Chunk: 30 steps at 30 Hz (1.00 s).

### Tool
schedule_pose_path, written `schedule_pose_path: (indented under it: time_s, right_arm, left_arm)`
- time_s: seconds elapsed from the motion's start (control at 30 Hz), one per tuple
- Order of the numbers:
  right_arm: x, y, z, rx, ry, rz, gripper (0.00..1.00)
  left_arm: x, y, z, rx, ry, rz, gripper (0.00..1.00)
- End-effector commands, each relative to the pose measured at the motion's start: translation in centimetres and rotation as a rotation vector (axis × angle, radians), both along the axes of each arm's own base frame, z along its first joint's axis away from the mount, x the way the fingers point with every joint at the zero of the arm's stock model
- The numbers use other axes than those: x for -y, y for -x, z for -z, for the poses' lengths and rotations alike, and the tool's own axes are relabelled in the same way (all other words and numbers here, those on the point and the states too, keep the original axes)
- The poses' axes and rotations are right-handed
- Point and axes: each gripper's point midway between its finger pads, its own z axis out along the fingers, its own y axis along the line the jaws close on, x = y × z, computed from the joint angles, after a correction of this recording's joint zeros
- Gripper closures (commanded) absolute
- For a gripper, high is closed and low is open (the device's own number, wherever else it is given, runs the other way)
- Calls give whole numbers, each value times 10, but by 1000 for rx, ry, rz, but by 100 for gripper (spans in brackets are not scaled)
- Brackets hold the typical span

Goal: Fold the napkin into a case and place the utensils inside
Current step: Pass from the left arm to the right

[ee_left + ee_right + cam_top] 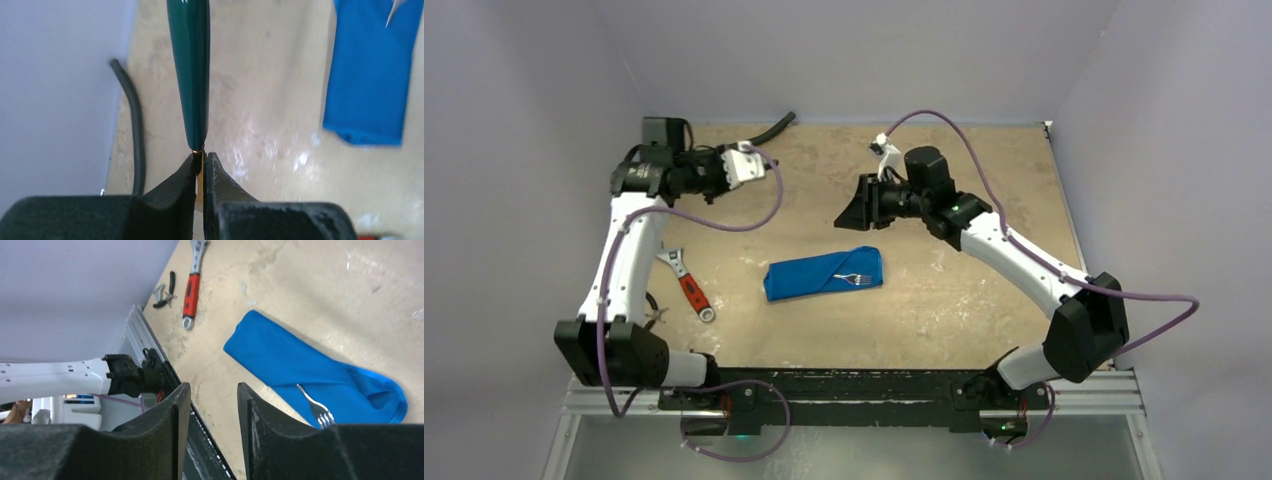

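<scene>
Left hand (pixel 201 162) is clamped on the gold end of the spoon (pixel 190 75), up in the top view's upper left. Right hand (pixel 212 390) has its fingers apart, holding nothing. Napkin (pixel 809 280) lies folded mid-frame on the worktop (pixel 944 300), with the fork (pixel 856 278) handle tucked under a fold and the tines poking out.

I am driving a robotics lab test cell, not a home or a shop. The left arm (pixel 629 250) and right arm (pixel 1014 255) are bolted to a metal rail (pixel 1114 405) at the near edge of a scuffed, stained table (pixel 984 300). Plain pale walls (pixel 854 50) box the table in on three sides. Purple cables (pixel 1164 320) loop loose off the arms. What lies on the top is a test-bench mix: a wrench (pixel 689 285), pliers (pixel 167 290), a black hose (pixel 774 127), and a napkin (pixel 809 280) with a fork (pixel 856 278) on it.
</scene>
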Motion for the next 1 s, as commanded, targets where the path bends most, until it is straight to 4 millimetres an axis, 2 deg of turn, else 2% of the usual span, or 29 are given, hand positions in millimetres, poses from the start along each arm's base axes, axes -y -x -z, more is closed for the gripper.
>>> schedule_pose_path:
  time_s: [0.0, 0.03, 0.13, 0.2, 0.33, 0.43, 0.6, 0.77, 0.97]
  right_arm:
    - [-2, 0, -66, 152, -177, -77, 54]
    - [-5, 4, -71, 163, -216, -111, 52]
    - [-11, 14, -79, 164, -295, -176, 45]
    - [-15, 19, -92, 176, -371, -210, 37]
    - [-18, 32, -119, 167, -519, -266, 28]
    - [-20, 47, -142, 154, -654, -320, 27]
    - [-17, 62, -171, 71, -893, -379, 28]
    - [-19, 58, -182, -53, -1075, -399, 31]
    - [-28, 53, -202, -43, -1162, -404, 32]
  left_arm:
    - [52, 48, -98, -167, 570, -60, 100]
    - [59, 51, -115, -155, 637, -41, 100]
    - [81, 68, -161, -309, 928, -61, 100]
    - [88, 72, -190, -333, 1073, -35, 100]
    - [92, 76, -226, -357, 1244, 8, 100]
    - [91, 77, -241, -324, 1289, 27, 100]
    - [99, 91, -260, -280, 1313, 110, 100]
    - [103, 98, -268, -268, 1333, 138, 100]
    - [104, 99, -267, -268, 1345, 146, 100]
